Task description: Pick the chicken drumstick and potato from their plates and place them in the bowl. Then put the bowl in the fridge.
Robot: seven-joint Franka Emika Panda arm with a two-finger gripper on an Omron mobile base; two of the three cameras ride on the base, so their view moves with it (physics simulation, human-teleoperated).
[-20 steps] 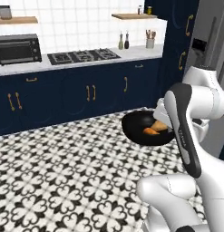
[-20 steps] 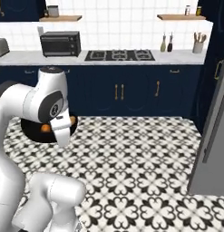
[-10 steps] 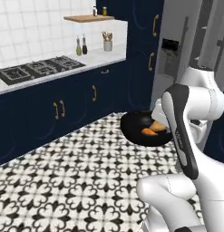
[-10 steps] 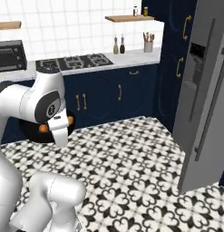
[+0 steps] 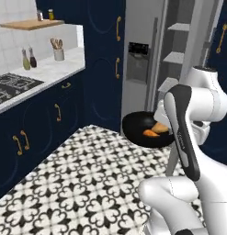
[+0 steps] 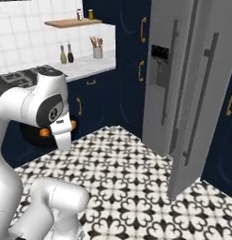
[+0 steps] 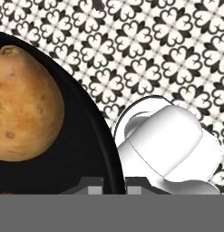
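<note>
We see the black bowl (image 5: 144, 131) carried above the patterned black-and-white floor (image 5: 87, 179), held out in front of the white arm (image 5: 186, 124), and in the left base view an orange-brown piece that we take for the chicken drumstick (image 5: 151, 132) lies inside it near the arm's side. In the hand view the potato (image 7: 25, 115) sits on the bowl's dark inner surface, a tan, speckled lump against the glossy rim (image 7: 104, 145) that curves down toward the bottom edge, where the gripper (image 7: 114, 185) has its two small tips standing one on each side of that rim, pressed together on the bowl's wall. From the right base view the bowl (image 6: 35, 137) peeks out as a dark shape behind the arm's upper link, with a bit of orange (image 6: 43, 132) showing at its edge. The grey steel fridge (image 6: 183, 70) stands just ahead, and its door (image 6: 197, 93) with the long vertical handles hangs swung outward; in the left base view we can see white shelves (image 5: 177, 57) inside the opened compartment, and the dark dispenser panel (image 5: 138, 62) on the other door. To the left runs the navy cabinetry (image 5: 50, 119) under a pale counter (image 5: 46, 71) bearing two bottles (image 5: 28, 58), a utensil holder (image 5: 58, 51) and the edge of a stovetop (image 5: 14, 87), with a wooden shelf (image 5: 34, 24) above
</note>
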